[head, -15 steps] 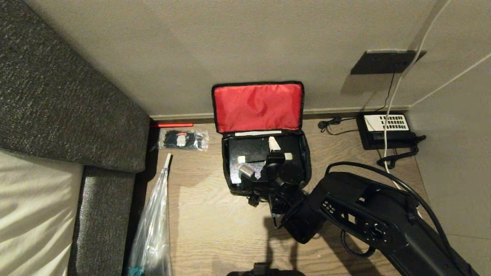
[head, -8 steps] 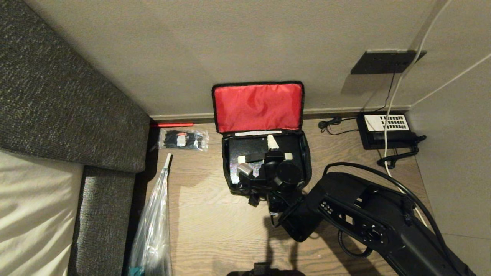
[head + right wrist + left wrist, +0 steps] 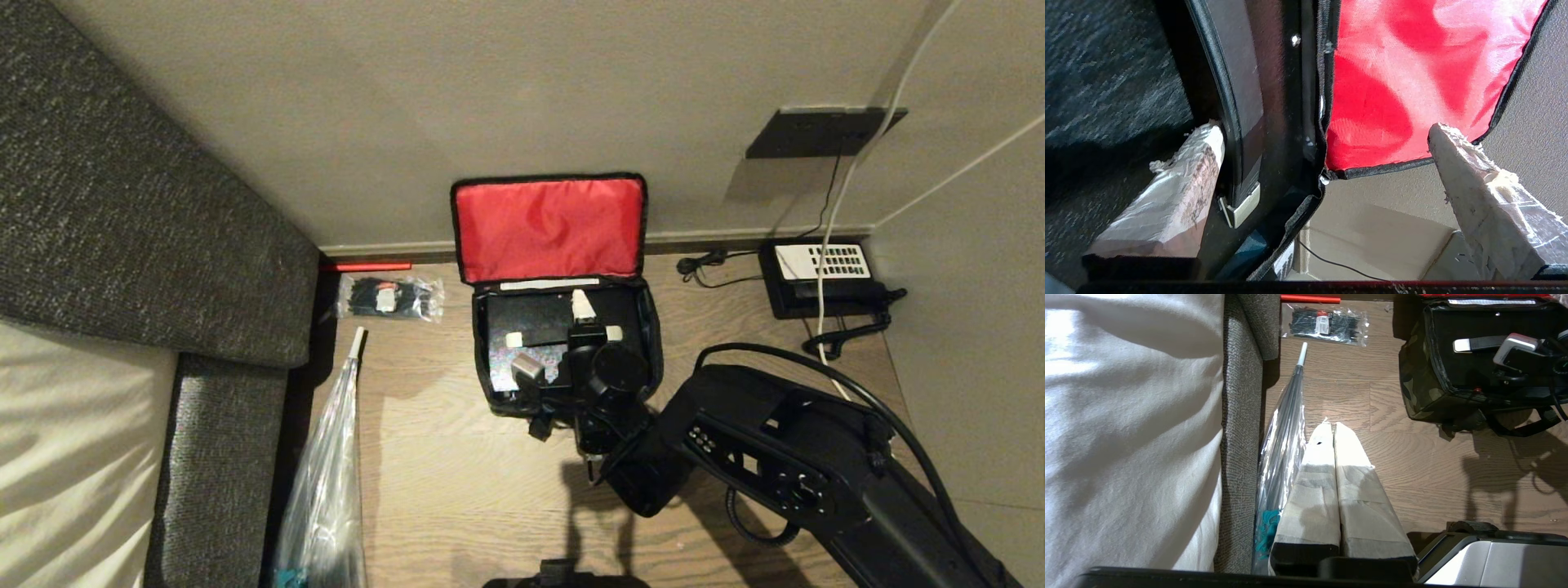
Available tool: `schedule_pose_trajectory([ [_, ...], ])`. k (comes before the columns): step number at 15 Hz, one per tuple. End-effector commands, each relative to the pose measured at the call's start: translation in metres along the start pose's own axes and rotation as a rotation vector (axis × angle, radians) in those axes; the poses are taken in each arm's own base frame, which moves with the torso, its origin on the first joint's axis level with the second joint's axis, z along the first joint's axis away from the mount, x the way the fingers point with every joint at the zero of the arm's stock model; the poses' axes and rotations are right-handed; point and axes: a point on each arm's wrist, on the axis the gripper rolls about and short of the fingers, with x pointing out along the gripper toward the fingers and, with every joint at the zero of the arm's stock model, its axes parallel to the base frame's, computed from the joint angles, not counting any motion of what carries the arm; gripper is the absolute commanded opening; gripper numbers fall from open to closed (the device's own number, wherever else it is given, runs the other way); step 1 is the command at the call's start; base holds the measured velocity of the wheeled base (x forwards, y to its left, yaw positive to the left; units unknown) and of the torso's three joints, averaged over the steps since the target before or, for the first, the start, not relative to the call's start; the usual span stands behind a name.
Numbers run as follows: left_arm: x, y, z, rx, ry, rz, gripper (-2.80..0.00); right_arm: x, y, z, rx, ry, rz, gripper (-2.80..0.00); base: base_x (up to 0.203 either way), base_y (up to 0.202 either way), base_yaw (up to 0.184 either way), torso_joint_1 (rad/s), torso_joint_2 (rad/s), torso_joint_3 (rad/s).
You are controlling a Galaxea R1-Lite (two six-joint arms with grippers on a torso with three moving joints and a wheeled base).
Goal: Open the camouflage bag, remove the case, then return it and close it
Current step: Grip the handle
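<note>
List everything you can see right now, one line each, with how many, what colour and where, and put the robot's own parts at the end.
camouflage bag: one, green-tan-black, on the floor by the wall, red-lined lid standing open.
case: one, black, inside the bag.
packet of black ties: one, clear, on the floor left of the bag.
red strip: one, along the skirting behind the packet.
umbrella in a clear sleeve: one, lying on the floor beside the sofa.
sofa: one, grey, with a white cover, on the left.
telephone: one, black with white keypad, right corner.
wall socket plate: one, black, above the telephone.
right end effector: open, over the case.
left end effector: shut, parked near the umbrella.
</note>
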Motion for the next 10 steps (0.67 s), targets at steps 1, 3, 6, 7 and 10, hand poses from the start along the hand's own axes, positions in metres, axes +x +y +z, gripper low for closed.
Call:
schedule_pose_trajectory([
  [1,0.0,0.0,-0.001,0.0,0.001,0.001,-2.8,0.002,0.002,0.001,0.012,0.008,-0.013,0.0,0.0,0.0,0.0,0.0,0.0,0.0],
  [3,0.0,0.0,-0.001,0.0,0.001,0.001,-2.8,0.002,0.004,0.001,0.032,0.007,-0.01,0.0,0.0,0.0,0.0,0.0,0.0,0.0],
  [6,0.0,0.0,-0.001,0.0,0.001,0.001,-2.8,0.0,0.009,0.002,0.074,0.004,-0.002,0.0,0.0,0.0,0.0,0.0,0.0,0.0],
  [7,0.0,0.0,-0.001,0.0,0.001,0.001,-2.8,0.002,0.008,0.003,0.078,0.005,-0.009,0.0,0.0,0.0,0.0,0.0,0.0,0.0],
  [10,0.0,0.0,-0.001,0.0,0.001,0.001,-2.8,0.011,-0.001,0.006,0.097,0.012,-0.05,0.0,0.0,0.0,0.0,0.0,0.0,0.0],
])
